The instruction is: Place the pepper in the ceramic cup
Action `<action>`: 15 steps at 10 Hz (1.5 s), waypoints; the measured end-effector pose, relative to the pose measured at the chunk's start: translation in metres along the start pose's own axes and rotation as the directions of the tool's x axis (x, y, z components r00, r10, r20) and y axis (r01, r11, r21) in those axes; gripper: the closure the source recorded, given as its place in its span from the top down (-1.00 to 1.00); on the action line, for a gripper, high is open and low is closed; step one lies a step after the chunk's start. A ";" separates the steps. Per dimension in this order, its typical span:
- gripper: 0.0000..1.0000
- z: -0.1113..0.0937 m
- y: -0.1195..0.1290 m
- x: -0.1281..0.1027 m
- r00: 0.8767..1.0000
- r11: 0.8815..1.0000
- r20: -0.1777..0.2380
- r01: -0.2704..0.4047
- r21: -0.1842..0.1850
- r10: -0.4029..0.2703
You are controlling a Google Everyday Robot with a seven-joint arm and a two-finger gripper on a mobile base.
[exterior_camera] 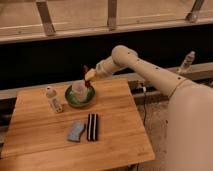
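The pincer [89, 78] is positioned above the far right rim of the ceramic cup [79, 90], at the end of the arm [145, 70] reaching in from the right. The pepper [87, 80] is seen as a small dark red shape at the pincer tip, just over the cup's edge; it appears to be clenched there, though contact with the cup cannot be told. The cup is seated upright on the green plate [71, 100] at the back of the wooden desk [115, 140]. A small clear bottle [53, 99] is located left of the plate. A blue object [76, 131] and a striped block [92, 127] lie side by side nearer the front.
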 end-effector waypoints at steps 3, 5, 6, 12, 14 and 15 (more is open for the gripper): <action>-1.00 0.011 0.001 0.001 1.000 1.000 -0.017 0.008 -0.006 -0.008; -1.00 0.017 0.004 -0.003 1.000 1.000 -0.013 0.018 -0.013 -0.018; -1.00 0.020 0.007 -0.006 1.000 0.999 -0.012 0.026 -0.020 -0.027; -0.89 0.045 0.024 -0.019 0.996 0.996 -0.032 0.078 -0.043 -0.079; -0.58 0.045 0.024 -0.019 0.996 0.996 -0.031 0.078 -0.043 -0.079; -0.39 0.045 0.023 -0.018 0.996 0.996 -0.031 0.077 -0.043 -0.078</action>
